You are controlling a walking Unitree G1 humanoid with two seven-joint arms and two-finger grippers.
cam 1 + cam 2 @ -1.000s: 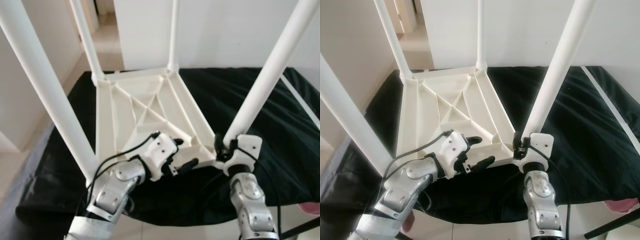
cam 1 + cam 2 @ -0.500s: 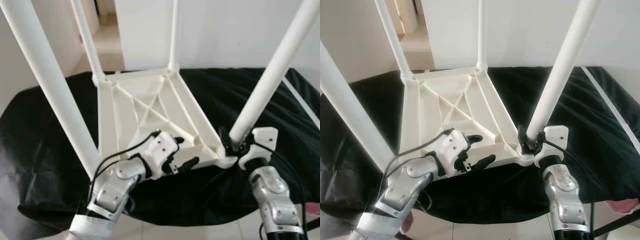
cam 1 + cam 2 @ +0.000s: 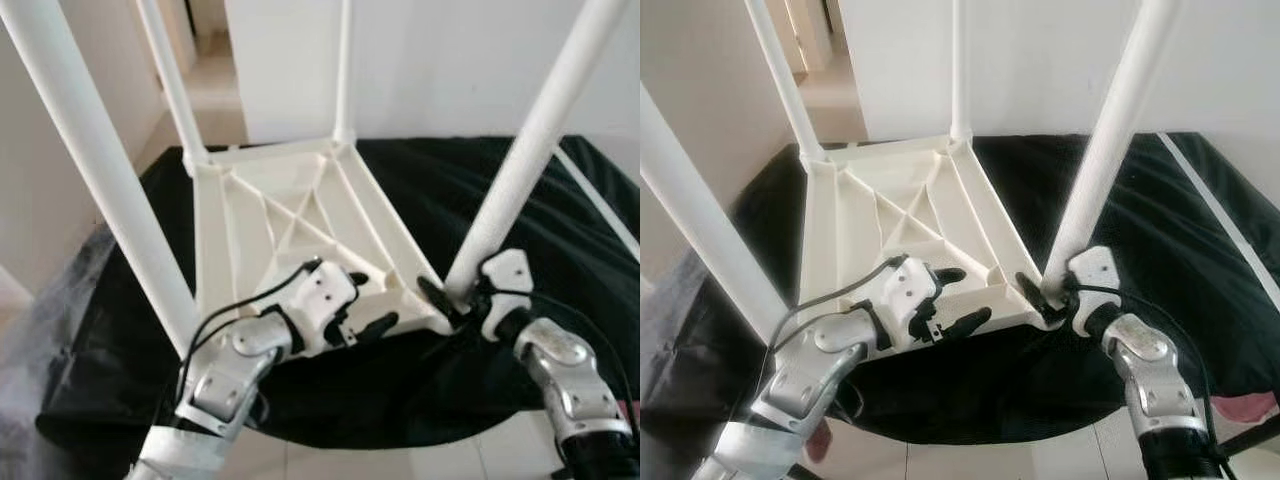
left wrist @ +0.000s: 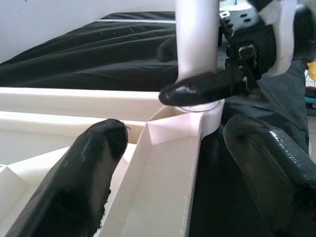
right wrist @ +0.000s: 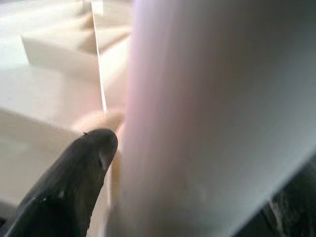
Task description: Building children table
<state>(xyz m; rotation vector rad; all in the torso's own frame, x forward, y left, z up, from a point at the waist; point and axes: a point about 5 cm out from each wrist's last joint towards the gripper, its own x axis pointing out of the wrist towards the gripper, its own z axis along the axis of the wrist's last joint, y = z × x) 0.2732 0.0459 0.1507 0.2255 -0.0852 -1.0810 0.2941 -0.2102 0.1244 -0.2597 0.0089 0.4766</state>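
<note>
table top (image 3: 290, 225), white plastic, lies upside down on black cloth (image 3: 520, 190), ribbed underside up. four white legs stand up from its corners: near left leg (image 3: 95, 165), near right leg (image 3: 535, 130), two far legs (image 3: 170, 80) at the back corners.

right gripper (image 3: 1052, 292) at the foot of the near right leg, just above the corner socket; jaws closed around the leg, one finger (image 5: 74, 177) pressed to its side in the right wrist view.

left gripper (image 3: 365, 300) at the near edge of the table top, jaws apart and straddling the rim: one finger (image 4: 74, 182) inside the frame, the other (image 4: 269, 163) outside over the cloth. cannot tell if either finger touches the rim.

tiled floor (image 3: 215, 100) and white wall (image 3: 450, 60) beyond.
</note>
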